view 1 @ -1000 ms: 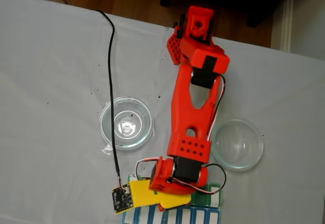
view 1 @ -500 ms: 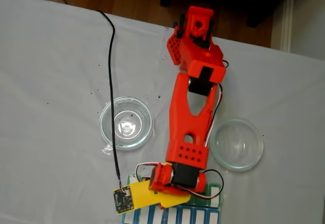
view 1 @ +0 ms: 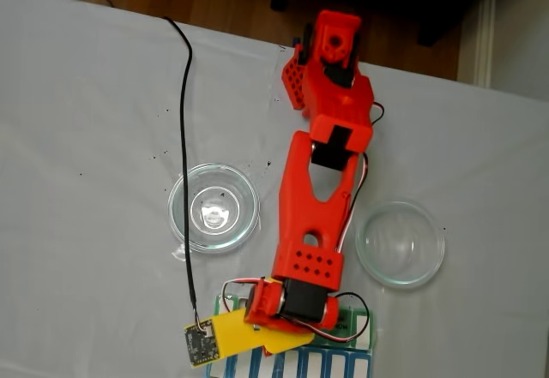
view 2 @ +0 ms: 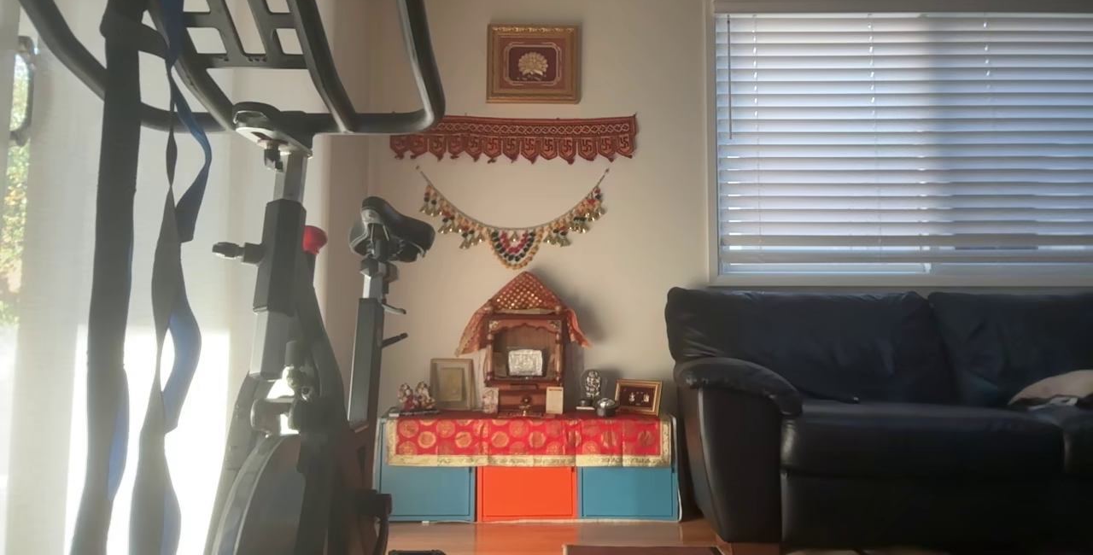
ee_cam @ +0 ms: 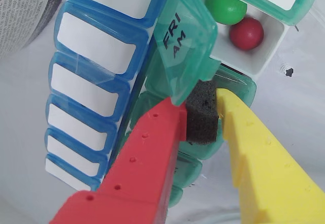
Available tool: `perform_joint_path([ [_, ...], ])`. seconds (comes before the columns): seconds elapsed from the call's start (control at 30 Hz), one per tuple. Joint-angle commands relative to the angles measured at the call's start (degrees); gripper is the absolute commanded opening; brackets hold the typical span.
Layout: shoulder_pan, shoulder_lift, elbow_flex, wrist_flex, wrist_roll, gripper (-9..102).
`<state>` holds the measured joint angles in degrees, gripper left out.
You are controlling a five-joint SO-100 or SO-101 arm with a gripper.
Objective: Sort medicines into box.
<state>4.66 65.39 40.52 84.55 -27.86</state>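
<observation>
Near the bottom edge of the white-clothed worktop (view 1: 86,138), in the fixed view, the red plastic arm (view 1: 313,207) stretches from its base by the top edge down to the box (view 1: 356,331), its wrist folded low over the organizer and a yellow finger and small camera board jutting toward the lower left.

The wrist view looks along the claw (ee_cam: 200,109), one finger red (ee_cam: 147,153) and one yellow (ee_cam: 259,153), both matte printed plastic dotted with small holes. The claw is nearly closed, a block of black foam (ee_cam: 202,113) filling the gap between the tips. The red tip lies against the edge of a raised translucent green lid (ee_cam: 185,41) marked FRI AM; whether the lid is actually pinched cannot be told.

The box (ee_cam: 101,82) has a row of glossy translucent blue lids with white labels beside the green row. Next to the raised lid a white square compartment stands open, holding two smooth round medicines that touch each other: a green pill (ee_cam: 225,5) and a dark red pill (ee_cam: 246,33).

Two round clear glass dishes rest on the cloth, one (view 1: 214,207) left of the arm, the other (view 1: 401,244) right of it. A black cable (view 1: 184,138) runs down the cloth to the camera board.
</observation>
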Motion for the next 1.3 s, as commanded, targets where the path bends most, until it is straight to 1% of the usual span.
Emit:
perform_joint_path([
  [0.0, 0.53, 1.85, 0.0, 1.32, -1.67, 1],
  [0.1, 0.44, 3.87, 3.96, 0.88, -3.16, 1],
  [0.23, 0.09, 7.21, 11.25, -2.55, -4.31, 1],
  [0.37, -0.53, 8.26, 12.74, -4.13, -2.9, 1],
  [0.47, -0.53, 12.83, 14.85, -6.5, -0.88, 1],
  [0.57, 0.09, 17.84, 16.26, -6.68, 0.88, 1],
  [0.67, 0.97, 20.04, 12.74, -3.69, 4.39, 1],
  [0.77, 1.67, 22.24, 10.99, -3.6, 8.35, 1],
  [0.87, 2.72, 22.5, 6.94, -1.76, 10.81, 1],
  [0.97, 3.96, 18.63, -2.29, 2.29, 13.18, 1],
  [1.13, 5.54, 9.32, -15.73, 3.16, 16.7, 1],
  [1.27, 5.54, 6.33, -19.25, 3.43, 17.31, 1],
])
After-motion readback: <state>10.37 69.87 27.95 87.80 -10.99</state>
